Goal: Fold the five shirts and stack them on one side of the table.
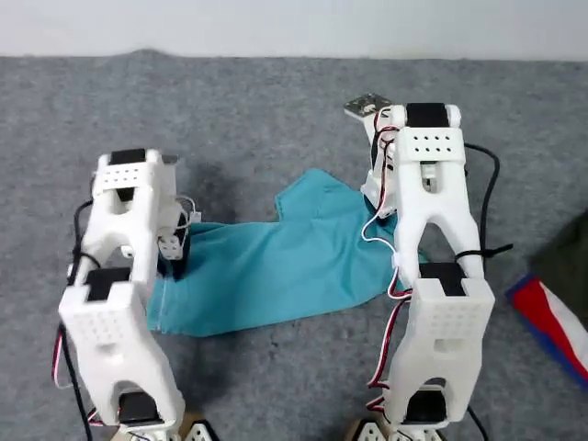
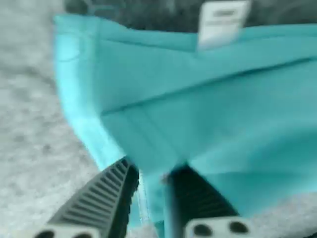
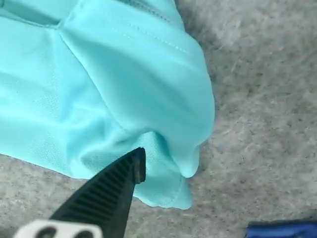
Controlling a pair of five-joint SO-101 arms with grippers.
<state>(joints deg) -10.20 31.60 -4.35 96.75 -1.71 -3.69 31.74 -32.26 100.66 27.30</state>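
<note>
Grey carpet-like surface (image 1: pixel 276 101) is stretching back to a white wall (image 1: pixel 276 28), and two white arms are standing over it side by side. One teal shirt (image 1: pixel 276 266) is lying spread between them near the middle of the surface, its lower edge pointing toward the left arm and the far end bunching up under the right arm.

Writing first: one white label (image 2: pixel 221 22) is showing on the shirt in the left wrist view, but it is too blurred to read.

The left claw (image 2: pixel 151 171) is pinching the shirt's hem, with teal cloth running between its two ribbed fingers (image 2: pixel 114 193). The right claw (image 3: pixel 136 166) is hovering open over a rumpled fold at the shirt's other end; it is not gripping.

Over at the right edge, one red, white and blue striped cloth (image 1: pixel 551 322) is peeking in, with one dark cloth (image 1: pixel 565 262) just beside it, both well apart from the teal shirt.
</note>
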